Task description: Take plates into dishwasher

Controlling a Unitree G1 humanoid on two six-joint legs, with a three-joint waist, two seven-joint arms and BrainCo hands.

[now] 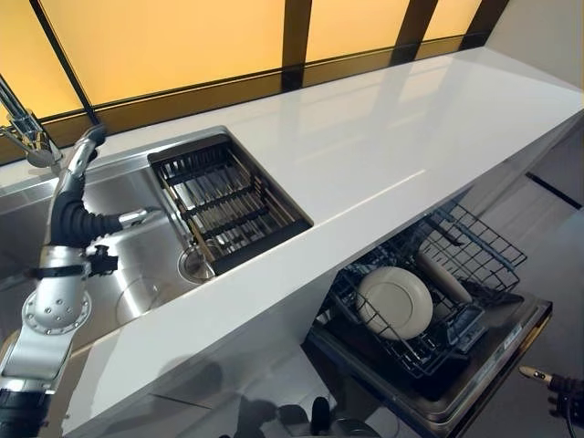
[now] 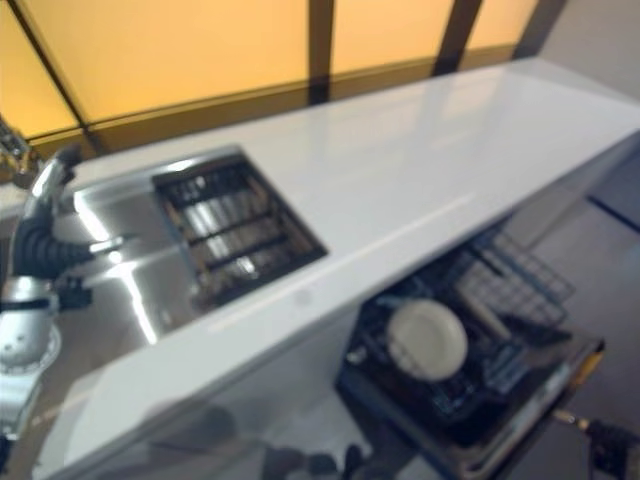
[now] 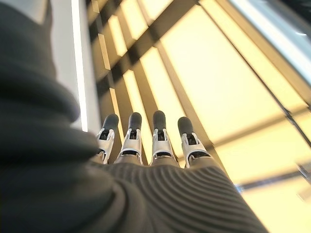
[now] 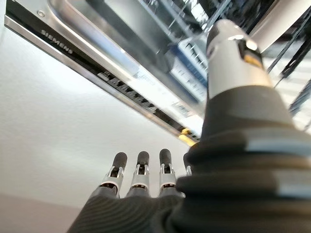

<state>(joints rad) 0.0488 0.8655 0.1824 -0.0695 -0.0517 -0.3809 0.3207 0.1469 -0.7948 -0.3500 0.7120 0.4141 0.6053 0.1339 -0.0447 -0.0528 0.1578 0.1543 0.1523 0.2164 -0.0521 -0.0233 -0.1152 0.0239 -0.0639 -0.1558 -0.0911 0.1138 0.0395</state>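
A round white plate (image 1: 394, 301) stands on edge in the pulled-out lower rack (image 1: 481, 239) of the open dishwasher, under the counter's front edge. A second white dish (image 1: 444, 276) leans just behind it. My left hand (image 1: 75, 178) is raised over the steel sink (image 1: 137, 292), open, fingers (image 3: 146, 138) straight and holding nothing. My right hand (image 1: 558, 391) hangs low beside the dishwasher door (image 1: 516, 333), open and empty, its fingers (image 4: 141, 172) straight.
A dark wire drying rack (image 1: 224, 201) fills the right part of the sink; no dishes show in it. A chrome faucet (image 1: 23, 128) stands at the far left. The white countertop (image 1: 392, 137) runs along amber window panes (image 1: 182, 41).
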